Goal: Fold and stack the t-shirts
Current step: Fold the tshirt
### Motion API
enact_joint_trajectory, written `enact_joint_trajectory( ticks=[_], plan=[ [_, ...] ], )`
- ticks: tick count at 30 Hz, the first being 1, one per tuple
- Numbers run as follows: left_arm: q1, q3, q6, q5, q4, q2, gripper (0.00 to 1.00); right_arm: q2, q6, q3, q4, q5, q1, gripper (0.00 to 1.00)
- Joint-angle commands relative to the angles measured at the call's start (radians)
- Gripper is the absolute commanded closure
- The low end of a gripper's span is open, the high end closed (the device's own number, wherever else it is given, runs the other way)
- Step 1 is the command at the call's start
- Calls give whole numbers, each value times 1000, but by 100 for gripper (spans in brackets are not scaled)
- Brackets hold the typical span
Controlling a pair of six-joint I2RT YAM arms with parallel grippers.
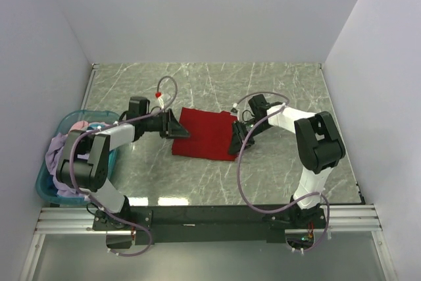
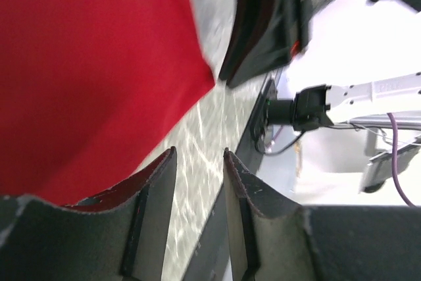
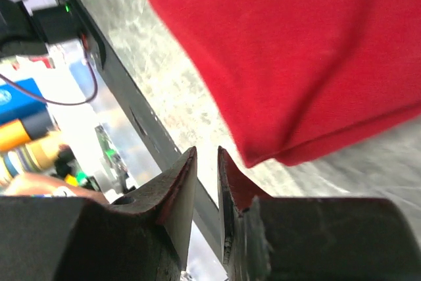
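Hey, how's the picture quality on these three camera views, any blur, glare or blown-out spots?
Top external view: sharp and evenly lit, with glare streaks on the table near its front edge. Left wrist view: the red t-shirt looks soft, and the background at right is washed out white. Right wrist view: the shirt's edge is blurred, and the background at left is out of focus.
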Motion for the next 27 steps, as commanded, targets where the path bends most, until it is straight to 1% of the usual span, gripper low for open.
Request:
enact_joint_trajectory(
  ticks=[1,5,8,9,13,14,15,17,19,21,22,24,25,26,27],
  plan=[
    [-3,85,43,2,-8,-13,59,-33,-60,24,-69,-10,52,73],
    [-18,72,-16,-10,65,52,60,34,-41,-10,-6,-17,69,74],
    [-23,10,-28,-39,106,104,61,109,-49,-22,2,2,54,75],
    [-23,3,-25,-45,107,136,61,141,-49,-24,3,8,48,75],
    [-2,-37,-30,-79,121,194,61,172,-64,-17,-6,65,-7,75],
    [3,-36,-25,-124,107,202,62,174,-72,-10,-24,77,-19,75],
    [9,-30,-16,-137,62,211,61,172,-83,-5,-39,92,-44,75],
    [17,-25,-10,-111,52,204,61,163,-133,19,-105,108,-56,75],
    [23,-19,1,-74,46,159,59,134,-193,44,-151,129,-67,75],
    [23,13,19,-53,40,100,56,90,-225,105,-202,111,-69,75],
    [23,25,23,-56,56,86,56,79,-238,133,-213,64,-70,74],
    [22,71,13,-73,76,85,55,54,-204,202,-175,24,-72,72],
    [20,88,-14,-70,105,101,56,54,-152,237,-144,11,-72,69],
    [18,131,-29,-71,113,121,56,56,-115,248,-54,20,-72,69],
    [17,150,-49,-76,125,165,56,74,-83,259,-9,31,-73,68]
  ],
)
